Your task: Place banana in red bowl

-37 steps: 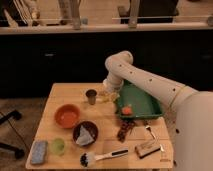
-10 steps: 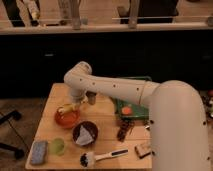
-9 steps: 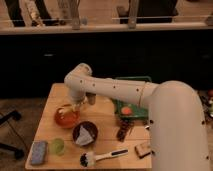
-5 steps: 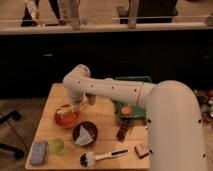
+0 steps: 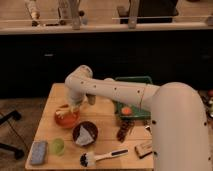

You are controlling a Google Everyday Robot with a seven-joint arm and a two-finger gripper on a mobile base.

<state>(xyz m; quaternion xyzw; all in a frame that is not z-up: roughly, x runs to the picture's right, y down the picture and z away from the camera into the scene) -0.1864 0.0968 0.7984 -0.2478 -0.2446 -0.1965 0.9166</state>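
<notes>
The red bowl (image 5: 66, 118) sits on the left part of the wooden table (image 5: 107, 120). My gripper (image 5: 73, 108) hangs right over the bowl's right half, at its rim. A pale yellow-tan shape, the banana (image 5: 62, 112), shows across the bowl, just left of the gripper. I cannot tell whether the gripper still touches it. My white arm (image 5: 115, 92) stretches across from the right and hides the table behind the bowl.
A maroon bowl (image 5: 85, 133) with a white item stands in front of the red bowl. A green cup (image 5: 57, 145), a blue sponge (image 5: 38, 152) and a brush (image 5: 102, 157) lie along the front. A green tray (image 5: 134, 80) with an orange-red fruit (image 5: 127, 110) is on the right.
Over the last seconds the arm swung from the tray side left to the red bowl. In the last second the gripper sank a little lower over the bowl.
</notes>
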